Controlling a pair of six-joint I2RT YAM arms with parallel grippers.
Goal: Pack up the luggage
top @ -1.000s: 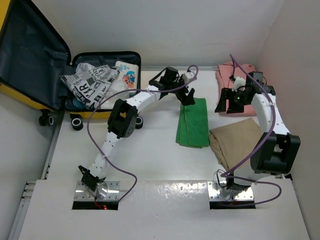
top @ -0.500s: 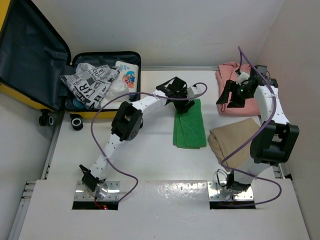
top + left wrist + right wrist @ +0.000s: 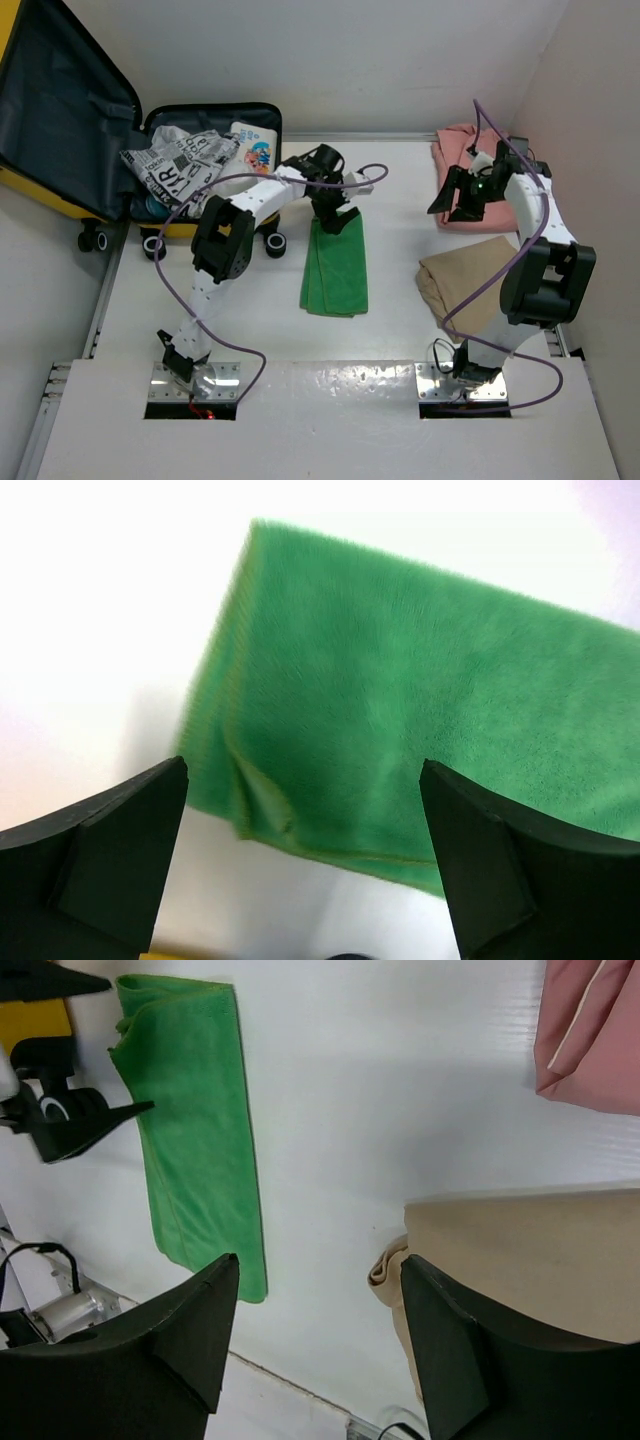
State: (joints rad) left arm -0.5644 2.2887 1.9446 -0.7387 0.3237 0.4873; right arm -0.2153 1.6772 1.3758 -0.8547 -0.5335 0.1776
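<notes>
Grasp preparation appears to be the step in hand. The left gripper point(image 3: 338, 212) hangs over the far end of the green towel point(image 3: 335, 268). Its fingers point(image 3: 105, 865) are spread wide and grip nothing. In the left wrist view the towel's hemmed edge lies flat on the worktop point(image 3: 400, 180) in the span between them, with a small pucker at one corner.

Recommended procedure:
- Lower the left gripper until both fingers straddle every folded layer at that edge.
- Close fully before lifting — a partial bite is likely to let the lower layers slide out.
- Raise the towel clear of the worktop before swinging it toward the luggage point(image 3: 278, 135), so that the trailing end does not catch on the wheels point(image 3: 275, 243).

The luggage stands open at the far left corner of the worktop. Its lid point(image 3: 60, 100) is thrown back with the dark lining exposed. The base compartment holds a black-and-white printed fabric point(image 3: 180, 165) on the left and a white-and-blue box point(image 3: 255, 150) against the right wall. Free room appears limited, so the towel probably has to go on top of the fabric.

The right gripper point(image 3: 462, 198) hovers beside the pink garment point(image 3: 458, 148), with the beige garment point(image 3: 478, 280) nearer the bases. Its fingers are apart and hold nothing.
</notes>
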